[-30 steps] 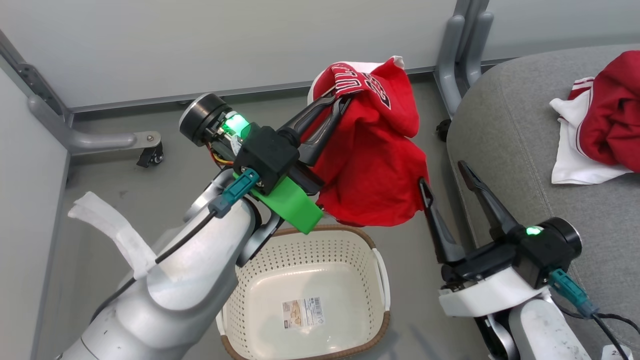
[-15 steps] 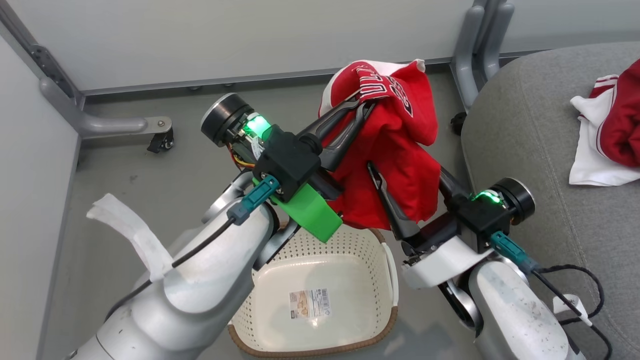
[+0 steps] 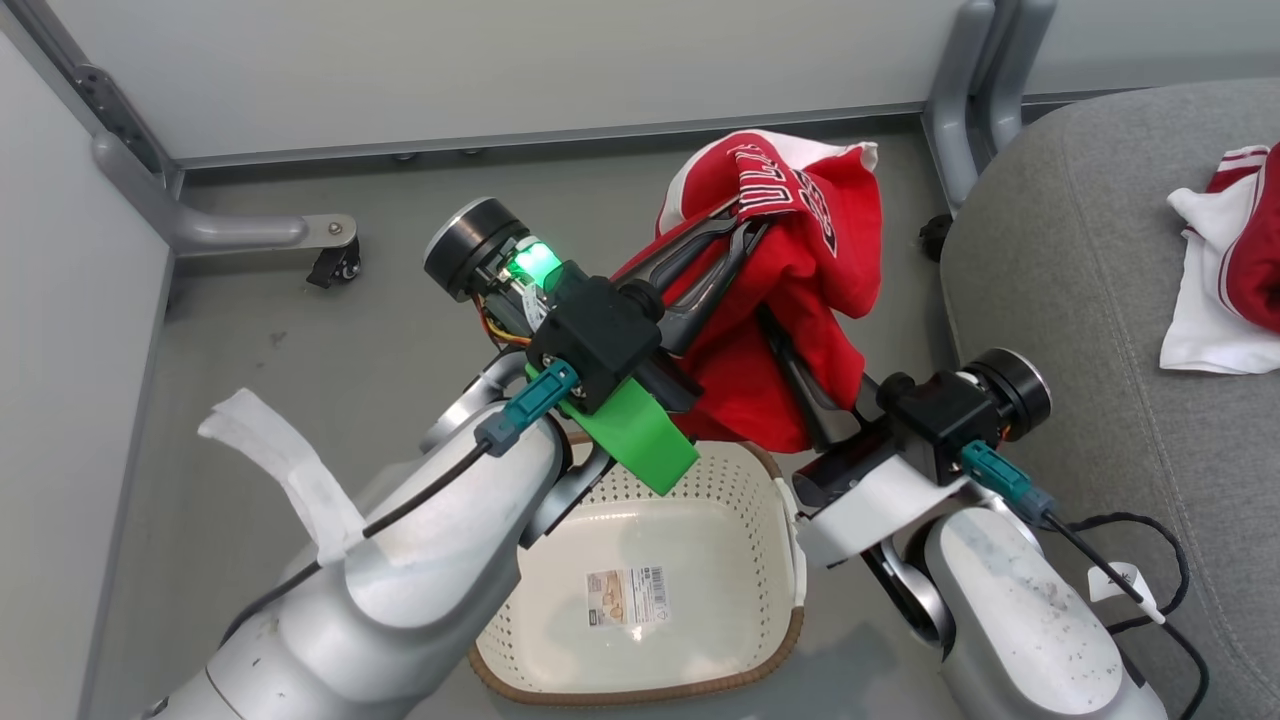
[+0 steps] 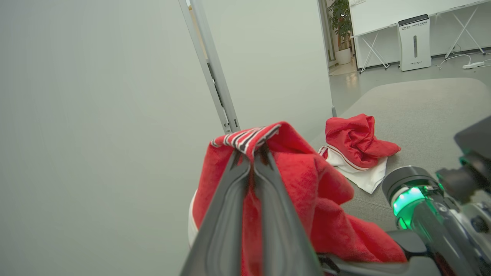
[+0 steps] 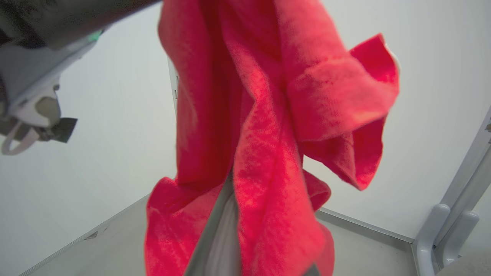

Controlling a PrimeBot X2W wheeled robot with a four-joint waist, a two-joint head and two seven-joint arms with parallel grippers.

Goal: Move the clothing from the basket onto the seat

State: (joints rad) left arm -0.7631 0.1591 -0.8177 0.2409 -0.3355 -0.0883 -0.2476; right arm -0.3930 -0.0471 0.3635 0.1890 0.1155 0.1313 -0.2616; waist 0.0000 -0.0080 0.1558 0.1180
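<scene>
grey floor (image 3: 300, 330) and plain white partition panels all round, nothing fancy. biggest risk from here: pulling the two arms in different directions and yanking the cloth out of one pinch, or swinging over too low and snagging the loose hem on the basket rim. left gripper (image 3: 745, 225) clamped tight on the striped edge of the red jersey (image 3: 810, 300), holding it up high. right gripper (image 3: 778, 335) buried in the lower folds, pinched closed on the same jersey by the look of it. hem dangling over the far rim of the basket (image 3: 640, 692), bare inside apart from a sticker (image 3: 617, 597). grey seat (image 3: 1080, 300) off to the right, not touching the jersey, already carrying the other red garment (image 3: 1240, 270).
</scene>
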